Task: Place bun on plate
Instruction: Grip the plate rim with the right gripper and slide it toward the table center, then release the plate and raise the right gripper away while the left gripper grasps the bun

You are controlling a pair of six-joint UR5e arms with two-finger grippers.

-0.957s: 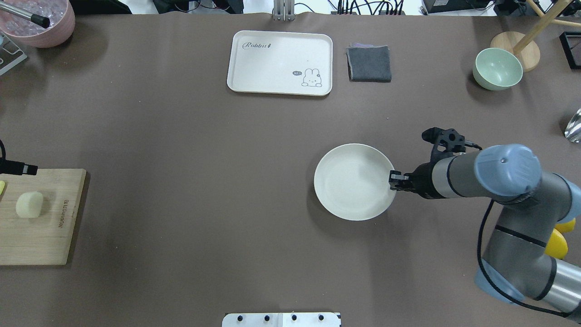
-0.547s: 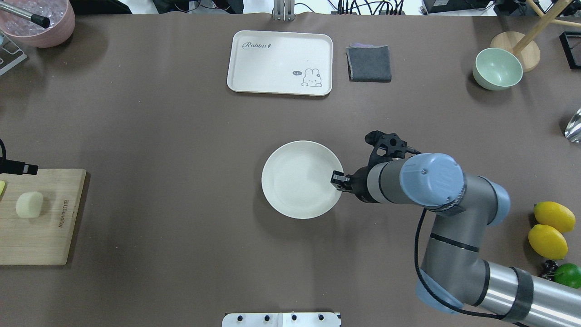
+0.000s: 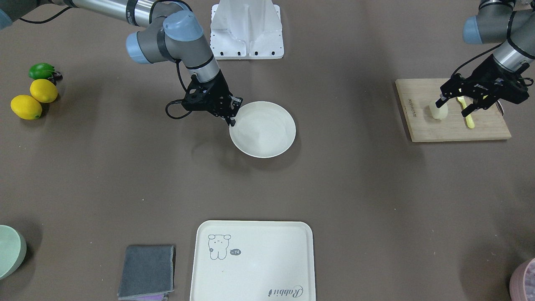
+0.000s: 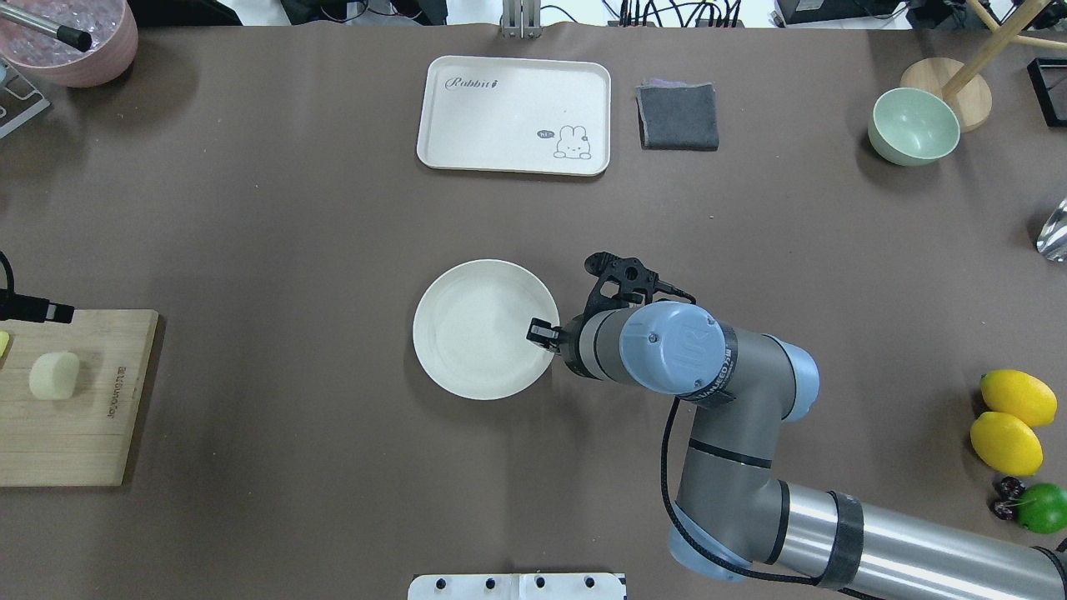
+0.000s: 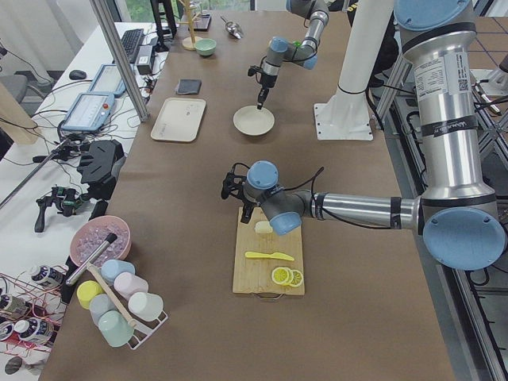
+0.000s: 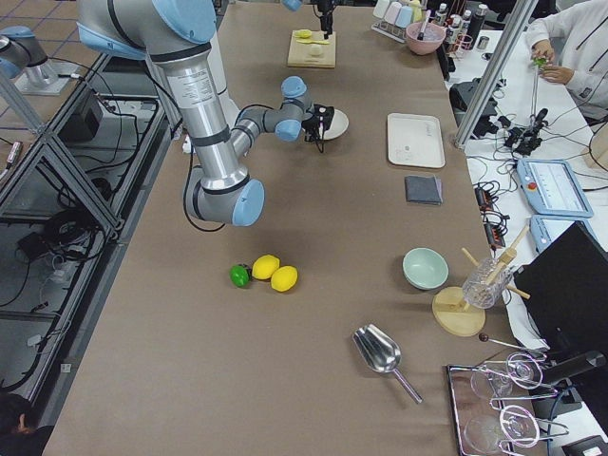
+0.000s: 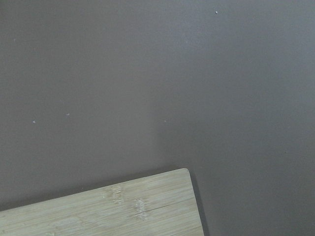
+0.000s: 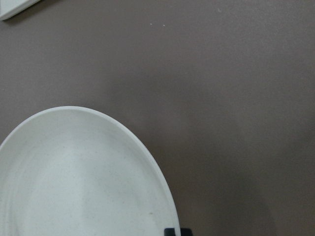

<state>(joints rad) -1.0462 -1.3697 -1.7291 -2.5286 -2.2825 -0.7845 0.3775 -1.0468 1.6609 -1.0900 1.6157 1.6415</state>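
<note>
At the overhead frame's far left, the bun [image 4: 54, 375] lies on a board [image 4: 83, 433], with the left jaws spread close by it. At the centre of the desk [image 4: 292, 250] is the plate [image 4: 467, 367], its right rim pinched by the right jaws.

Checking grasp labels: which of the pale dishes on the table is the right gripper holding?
The round plain plate mid-table: the right gripper pinches its rim. The rectangular rabbit tray and the green bowl sit untouched, far from it.
</note>
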